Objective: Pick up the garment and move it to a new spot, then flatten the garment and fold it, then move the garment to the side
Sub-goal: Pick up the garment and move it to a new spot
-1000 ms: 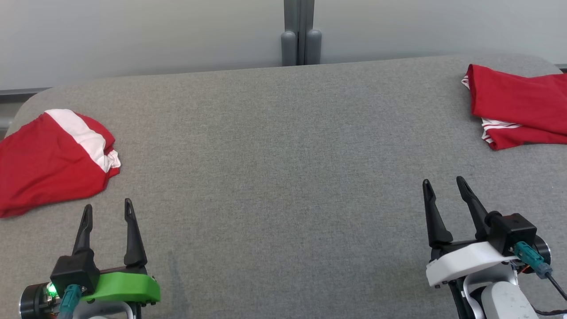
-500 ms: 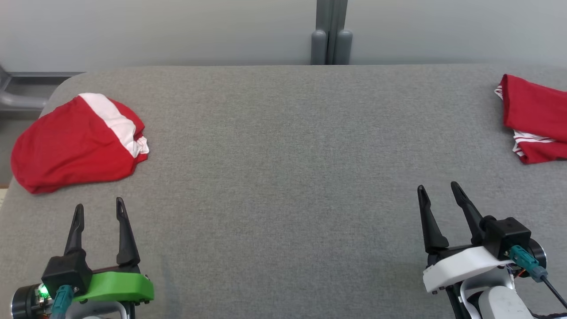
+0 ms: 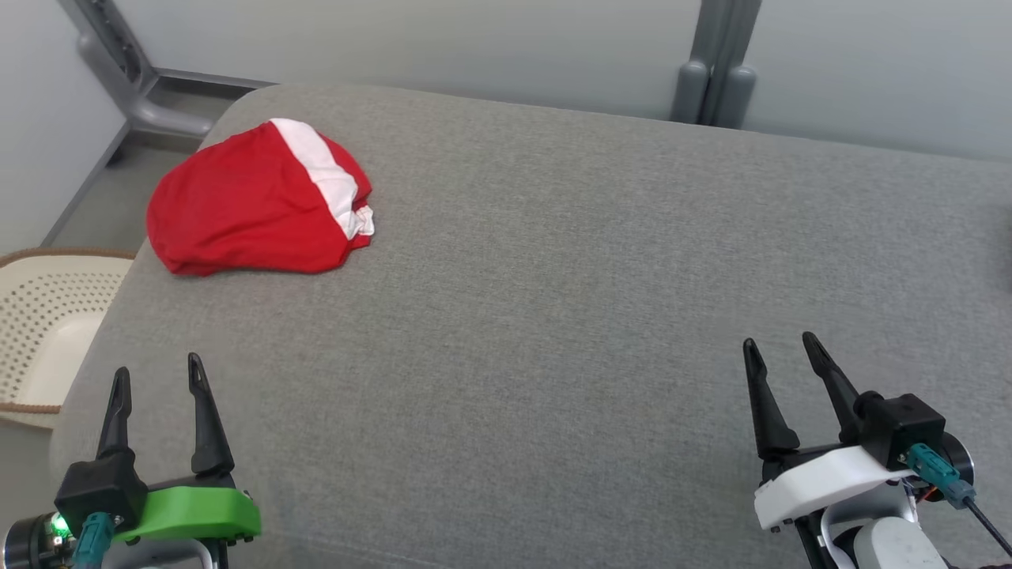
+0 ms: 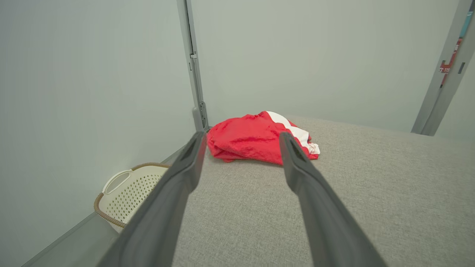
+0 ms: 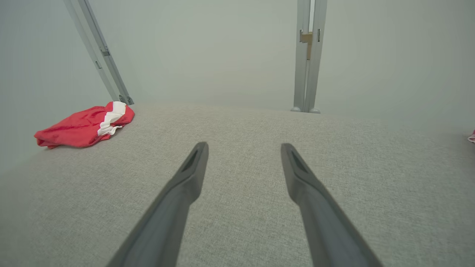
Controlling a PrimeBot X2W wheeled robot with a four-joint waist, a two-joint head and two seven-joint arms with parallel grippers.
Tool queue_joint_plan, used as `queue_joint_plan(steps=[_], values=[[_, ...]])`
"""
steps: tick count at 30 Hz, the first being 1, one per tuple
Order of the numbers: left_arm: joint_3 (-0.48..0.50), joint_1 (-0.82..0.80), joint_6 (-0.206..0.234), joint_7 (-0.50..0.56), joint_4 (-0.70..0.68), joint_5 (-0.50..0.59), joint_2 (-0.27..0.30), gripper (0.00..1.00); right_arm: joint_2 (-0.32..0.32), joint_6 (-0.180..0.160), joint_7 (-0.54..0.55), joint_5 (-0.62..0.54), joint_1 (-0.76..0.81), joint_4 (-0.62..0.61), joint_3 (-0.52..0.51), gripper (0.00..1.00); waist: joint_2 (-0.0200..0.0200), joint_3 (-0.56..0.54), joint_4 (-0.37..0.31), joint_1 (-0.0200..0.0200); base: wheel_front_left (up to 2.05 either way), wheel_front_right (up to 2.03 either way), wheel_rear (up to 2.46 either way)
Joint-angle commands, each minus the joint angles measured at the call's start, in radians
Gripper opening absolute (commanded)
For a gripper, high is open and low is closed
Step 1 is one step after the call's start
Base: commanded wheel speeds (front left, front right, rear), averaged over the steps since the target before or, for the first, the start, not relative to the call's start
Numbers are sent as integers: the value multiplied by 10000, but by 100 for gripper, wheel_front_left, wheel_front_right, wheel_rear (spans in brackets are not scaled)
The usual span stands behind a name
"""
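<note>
**Work surface.** A grey fabric-covered table (image 3: 553, 316) with rounded corners stands against a pale wall.

**Garment.** 1 red garment (image 3: 253, 201) with a white band lies in a loose, rounded heap at the far left corner of the table, close to both the far edge and the left edge. The white band runs down its right side and ends in a bunched white hem. It is neither flattened nor folded. Nothing touches it.

**Left gripper (image 3: 156, 364).** It sits at the near left edge of the table, with a green housing and 2 dark fingers pointing away from the robot. The jaws stand wide apart with nothing between them. In the left wrist view the garment lies ahead, framed in the gap between the fingers and well apart from their tips.

**Right gripper (image 3: 778, 340).** It sits at the near right over bare fabric, with a white housing. The jaws are spread wide and empty. It is well apart from the garment, which sits far to the left in the right wrist view.

**Surroundings.** A cream perforated basket (image 3: 39, 332) with a brown rim stands on the floor just beside the table's left side. A grey upright post (image 3: 715, 71) rises behind the far edge. Neither gripper's fingers touch the table.
</note>
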Motion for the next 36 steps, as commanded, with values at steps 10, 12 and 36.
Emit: queue_joint_plan(steps=[10, 12, 36], values=[[232, 364, 64, -27, -209, -22, 106, 100, -29, -11, -2, 40, 58, -38, 158, 100, 0, 163, 1443, 0, 0, 0, 0], [287, 439, 70, -28, -249, -16, 121, 100, -58, -11, -48, 58, 38, -74, 150, 100, 0, 186, 1517, 0, 0, 0, 0], [619, -2732, -216, 30, 500, -418, 834, 100, -876, -11, -73, -56, -821, -1115, -82, 100, 0, 1893, 74, 0, 0, 0, 0]])
